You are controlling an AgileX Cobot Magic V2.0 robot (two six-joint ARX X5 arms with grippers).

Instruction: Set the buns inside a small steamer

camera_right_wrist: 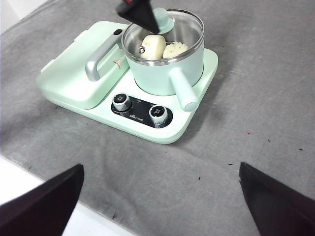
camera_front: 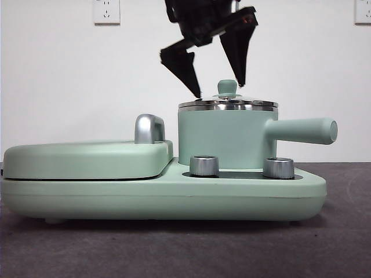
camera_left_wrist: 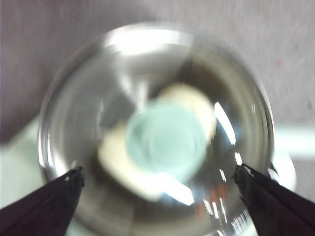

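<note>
Though the steamer (camera_front: 226,136) hides them frontally, both buns (camera_right_wrist: 162,48) show beneath the left pincer (camera_front: 220,87), agape.

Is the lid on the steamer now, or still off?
On. The glass lid sits on the steamer's rim, both buns visible beneath.

You see the left gripper (camera_front: 219,88) as two black jaws, each a flat wedge that narrows to a sharp tip. Above them sits a black, blocky body with angled, glossy faces, and a small reddish glint shows near the top of one jaw. In its own wrist view the jaws are matte and dark, with a pale worn edge at each tip. Your right gripper (camera_right_wrist: 161,196) shows the same two plain black wedges, without markings.
</note>
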